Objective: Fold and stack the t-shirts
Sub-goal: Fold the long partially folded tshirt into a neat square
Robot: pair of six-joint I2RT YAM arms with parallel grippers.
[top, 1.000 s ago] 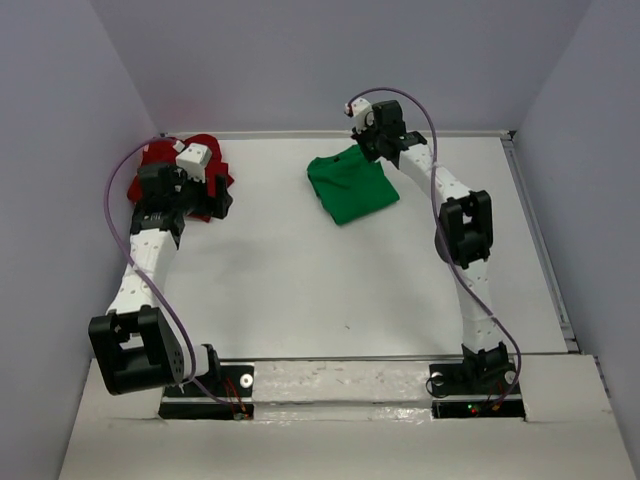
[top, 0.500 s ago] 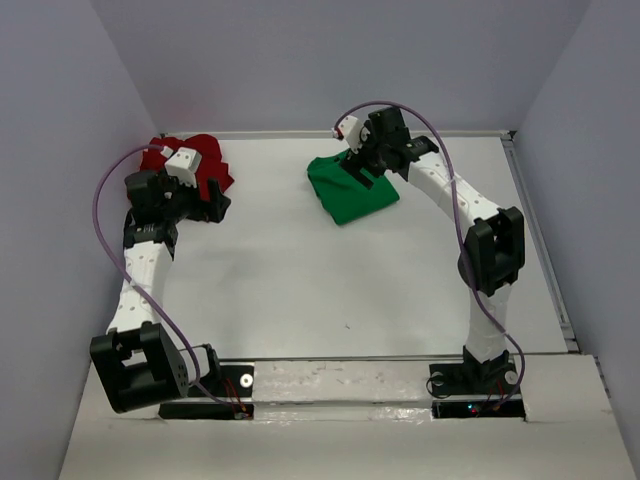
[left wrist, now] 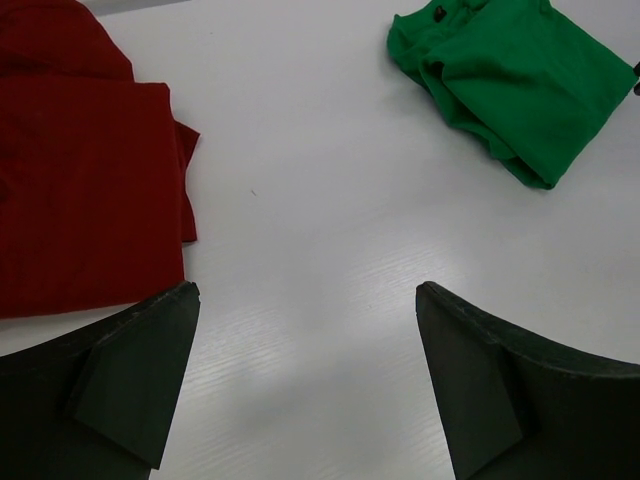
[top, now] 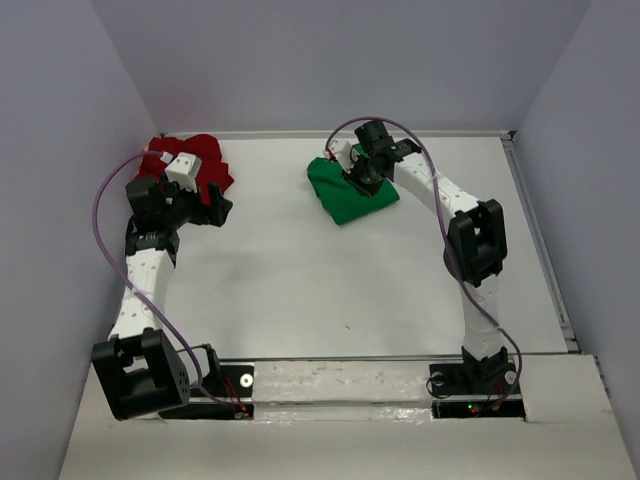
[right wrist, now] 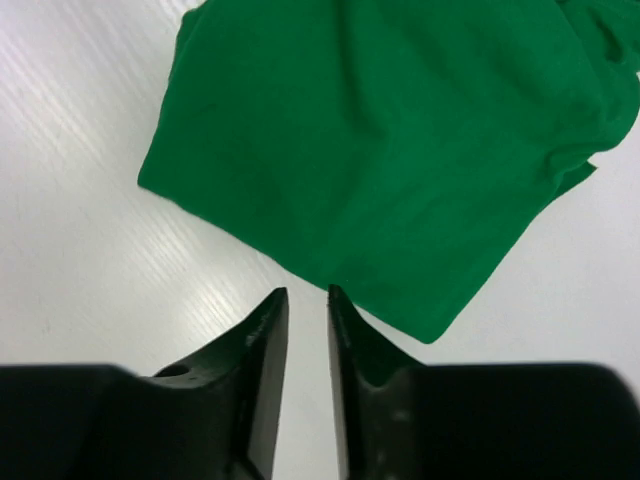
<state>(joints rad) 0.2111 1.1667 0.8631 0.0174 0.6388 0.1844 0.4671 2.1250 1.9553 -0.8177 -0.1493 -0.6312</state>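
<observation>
A folded green t-shirt (top: 352, 195) lies at the back of the table, right of centre. A red t-shirt (top: 203, 153) lies bunched at the back left. My right gripper (top: 350, 172) hangs over the green t-shirt's far side. In the right wrist view its jaws (right wrist: 307, 292) stand a narrow gap apart over bare table, just short of the green t-shirt's (right wrist: 390, 150) edge, with nothing between them. My left gripper (top: 215, 205) sits just right of the red t-shirt. Its jaws (left wrist: 305, 295) are wide open over bare table, with the red t-shirt (left wrist: 80, 170) left and the green t-shirt (left wrist: 510, 80) far right.
The white table (top: 300, 290) is closed in by grey walls on the left, back and right. A raised rail (top: 540, 230) runs along its right edge. Both arm bases are bolted at the near edge.
My right gripper came toward the near edge from the green t-shirt's back corner to over the shirt, and its jaws opened, then narrowed. My left gripper stayed beside the red t-shirt.
</observation>
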